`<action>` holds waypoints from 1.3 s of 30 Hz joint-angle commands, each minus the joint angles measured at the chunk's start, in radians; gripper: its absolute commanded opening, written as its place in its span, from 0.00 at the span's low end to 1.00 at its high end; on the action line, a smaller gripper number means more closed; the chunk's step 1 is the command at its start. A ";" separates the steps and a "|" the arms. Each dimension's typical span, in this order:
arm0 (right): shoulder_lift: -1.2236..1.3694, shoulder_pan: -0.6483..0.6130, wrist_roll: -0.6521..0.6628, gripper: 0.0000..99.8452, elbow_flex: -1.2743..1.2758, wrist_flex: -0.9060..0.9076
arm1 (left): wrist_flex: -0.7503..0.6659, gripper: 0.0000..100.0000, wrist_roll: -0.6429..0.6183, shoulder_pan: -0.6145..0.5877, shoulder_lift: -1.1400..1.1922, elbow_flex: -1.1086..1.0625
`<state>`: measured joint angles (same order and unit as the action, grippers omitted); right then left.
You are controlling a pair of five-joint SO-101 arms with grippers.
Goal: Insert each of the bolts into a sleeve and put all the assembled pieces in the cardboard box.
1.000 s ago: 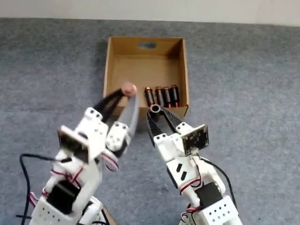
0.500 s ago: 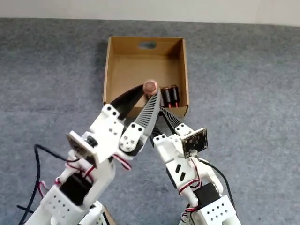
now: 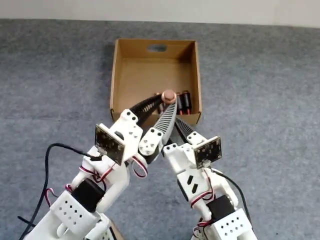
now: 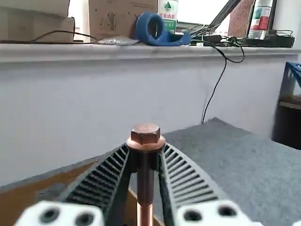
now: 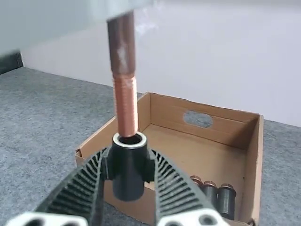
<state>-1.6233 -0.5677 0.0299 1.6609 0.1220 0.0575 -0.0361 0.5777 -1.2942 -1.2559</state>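
Grey carpet covered the counter (image 3: 260, 75). At the cardboard box's (image 3: 116, 75) near wall, the left claw (image 3: 165, 103) was clamped on an upright bolt (image 4: 146, 136). The bolt's tip met the mouth of the sleeve (image 5: 128, 176), which the right claw (image 5: 128, 157) gripped. Assembled pieces (image 5: 209, 190) lay inside the box.

– What stands behind?
– A white wall (image 4: 70, 103). Its ledge (image 4: 94, 51) carries a blue roll (image 4: 142, 28), some cables (image 4: 207, 36) and a brown carton (image 4: 117, 19).
– And below?
– Grey carpet (image 3: 260, 75), evenly lit.
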 commanded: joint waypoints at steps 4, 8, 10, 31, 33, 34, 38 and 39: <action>-0.012 -0.005 -0.002 0.01 0.018 -0.025 | -0.005 0.02 0.000 -0.027 0.004 -0.053; -0.012 -0.005 -0.002 0.01 0.025 -0.028 | -0.005 0.02 0.000 -0.051 0.004 -0.094; -0.012 -0.005 -0.002 0.01 0.025 -0.028 | -0.005 0.02 0.000 -0.054 0.004 -0.110; -0.012 -0.005 -0.002 0.01 0.025 -0.028 | 0.038 0.02 -0.342 -0.122 0.030 0.018; -0.012 -0.005 -0.002 0.01 0.025 -0.028 | 0.038 0.02 -0.342 -0.124 0.071 0.024; -0.012 -0.005 -0.002 0.01 0.025 -0.028 | 0.038 0.02 -0.342 -0.124 0.097 0.030; -0.012 -0.005 -0.002 0.01 0.027 -0.028 | 0.038 0.02 -0.344 -0.116 0.189 0.074; -0.012 -0.005 -0.002 0.01 0.027 -0.027 | 0.038 0.02 -0.344 -0.116 0.206 0.088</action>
<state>-1.6203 -0.5677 0.0299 1.6717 0.1235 0.0944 -0.3751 0.4687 -1.1439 -1.2313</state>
